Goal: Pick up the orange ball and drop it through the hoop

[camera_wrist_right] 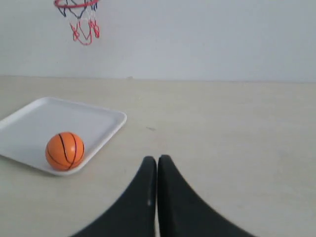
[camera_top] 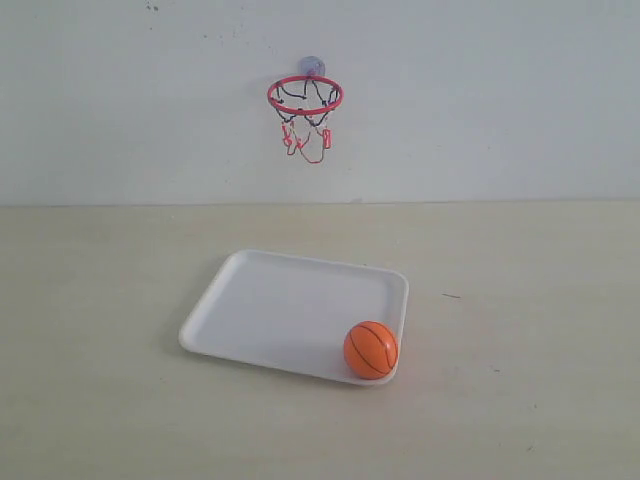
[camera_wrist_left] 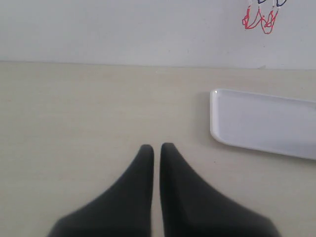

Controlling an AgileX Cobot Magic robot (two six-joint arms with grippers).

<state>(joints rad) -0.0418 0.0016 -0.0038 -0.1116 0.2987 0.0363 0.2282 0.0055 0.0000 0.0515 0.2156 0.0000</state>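
The orange ball (camera_top: pixel 371 350) (camera_wrist_right: pixel 64 151) rests in the front right corner of a white tray (camera_top: pixel 270 300) (camera_wrist_right: pixel 29 123) (camera_wrist_left: pixel 261 121) on the table. The hoop (camera_top: pixel 305 96) (camera_wrist_right: pixel 76 4), with a red ring and a black-and-red net (camera_wrist_left: pixel 259 19), is stuck to the back wall above the tray. Neither arm shows in the exterior view. My left gripper (camera_wrist_left: pixel 157 147) is shut and empty over bare table, off the tray's left side. My right gripper (camera_wrist_right: pixel 157 159) is shut and empty, off the tray's right side and apart from the ball.
The pale wooden table (camera_top: pixel 520 300) runs back to a white wall (camera_top: pixel 500 100). Nothing but the tray and ball stands on it.
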